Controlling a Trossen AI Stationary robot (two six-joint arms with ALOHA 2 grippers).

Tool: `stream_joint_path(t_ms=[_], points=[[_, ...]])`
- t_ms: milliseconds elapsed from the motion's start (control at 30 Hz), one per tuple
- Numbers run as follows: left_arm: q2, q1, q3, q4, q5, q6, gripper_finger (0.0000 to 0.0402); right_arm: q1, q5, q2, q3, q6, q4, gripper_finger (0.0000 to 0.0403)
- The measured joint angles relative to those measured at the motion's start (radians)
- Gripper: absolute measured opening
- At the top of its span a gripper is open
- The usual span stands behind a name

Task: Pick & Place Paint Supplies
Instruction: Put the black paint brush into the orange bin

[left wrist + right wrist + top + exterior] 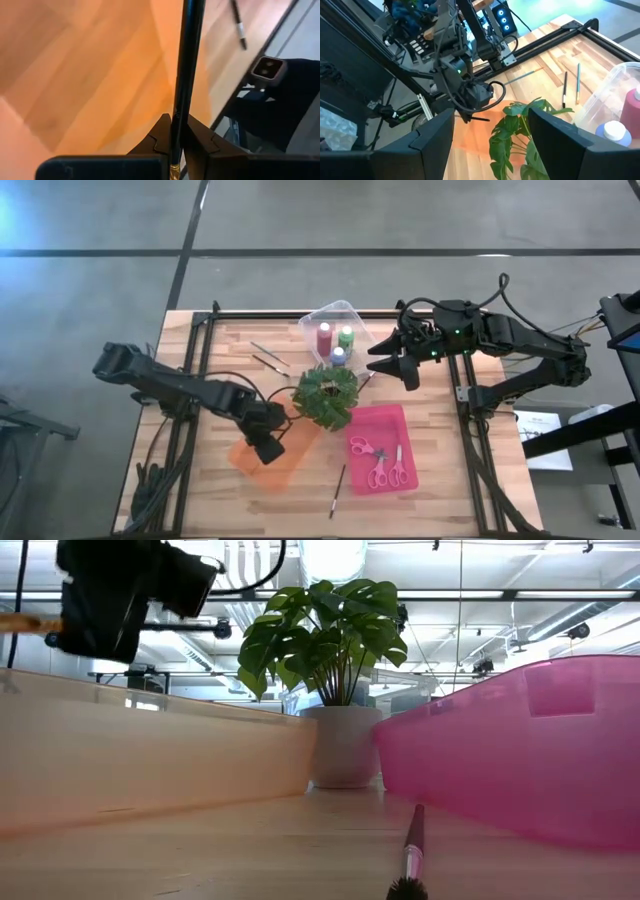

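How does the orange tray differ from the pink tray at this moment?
The orange tray has the left gripper over it, shut on a paintbrush; no gripper is over the pink tray. The pink tray holds three pairs of scissors; what the orange tray holds cannot be told. The orange tray lies left of the plant, the pink tray to its right. Both are shallow and translucent.

The left arm reaches in low from the table's left edge, its left gripper [268, 442] pointing downward, jaws pinched nearly together on a thin dark paintbrush [186, 75] that runs straight out between them. The right arm stretches leftward, its right gripper [385, 360] held with jaws spread wide, nothing between them.
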Motion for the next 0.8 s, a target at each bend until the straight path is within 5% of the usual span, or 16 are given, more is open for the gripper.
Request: stream_joint_path(t_ms=[233,800], points=[[-0.004,0.029,-0.096,0.006,0.0,-0.047,0.0026,0.0,0.0,0.0,0.0,-0.001,-0.008,0.0249],[-0.002,0.045,-0.111,-0.002,-0.064,-0.052,0.0026,0.0,0.026,0.0,-0.009,-0.004,-0.021,0.0249]])
